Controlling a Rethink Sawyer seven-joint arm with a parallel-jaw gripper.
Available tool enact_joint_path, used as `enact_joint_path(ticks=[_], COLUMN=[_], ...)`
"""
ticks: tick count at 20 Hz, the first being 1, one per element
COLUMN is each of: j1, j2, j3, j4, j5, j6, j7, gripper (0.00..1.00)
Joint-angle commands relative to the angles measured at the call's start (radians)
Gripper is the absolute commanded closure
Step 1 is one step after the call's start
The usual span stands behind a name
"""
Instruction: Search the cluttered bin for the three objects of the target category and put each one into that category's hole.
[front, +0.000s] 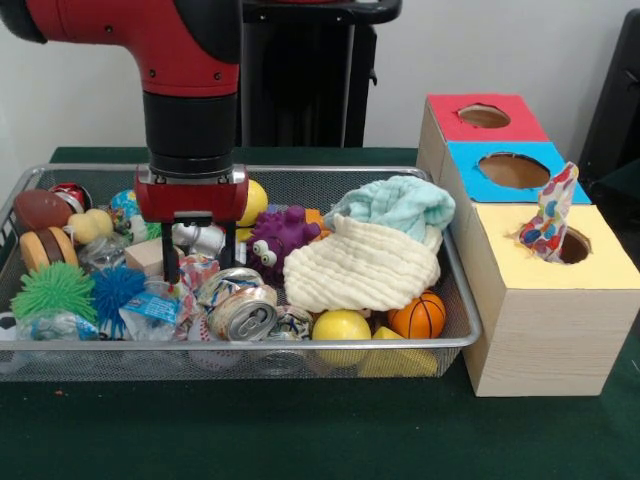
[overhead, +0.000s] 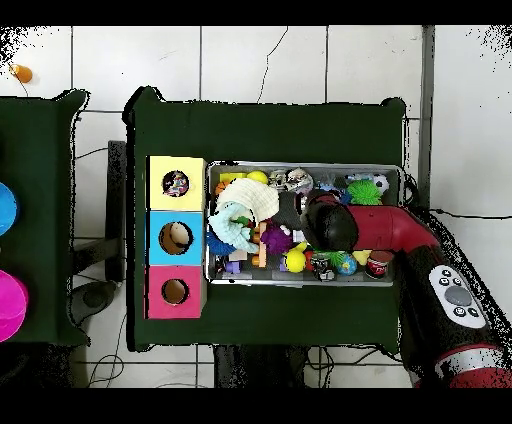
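- The desk (front: 300, 440) has a dark green top and carries everything else.
- The arm (front: 190, 70), red and black, comes down over the left part of the bin in the front view.
- The bin (front: 420, 345) is a wire-mesh basket in the middle of the desk, packed with clutter.
- The box (front: 545, 320), pale wood grain, stands just beside the bin's short end; along its top run a red, a blue and a yellow square, each with a round hole.
- The hole (front: 577, 247) in the yellow square is the one nearest the desk's front edge in the front view.
- A cream cloth (front: 360, 268) and a pale green cloth (front: 395, 205) lie heaped at the bin's end next to the box.
- The end effector (front: 200, 270) reaches down among the clutter, next to crushed cans (front: 240, 310); it is open.
- A spotted cloth (front: 548, 218), white with coloured dots, sticks upright out of the yellow hole.
- A purple toy (front: 280, 240), a yellow ball (front: 340, 328) and a small basketball (front: 420, 315) lie near the heaped cloths.
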Motion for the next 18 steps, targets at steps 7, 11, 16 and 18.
enact_joint_path(ticks=[7,11,16,18], j1=[0.032,0.042,0.05,0.055], j2=[0.073,0.084,0.092,0.1], j3=[-0.016,-0.037,-0.067,-0.078], j4=[0.019,0.007,-0.002,-0.009], j5=[-0.058,-0.074,-0.101,-0.114], j6=[0.078,0.098,0.115,0.121], j7=[-0.027,-0.047,-0.077,-0.084], gripper=[0.0,0.0,0.0,0.0])
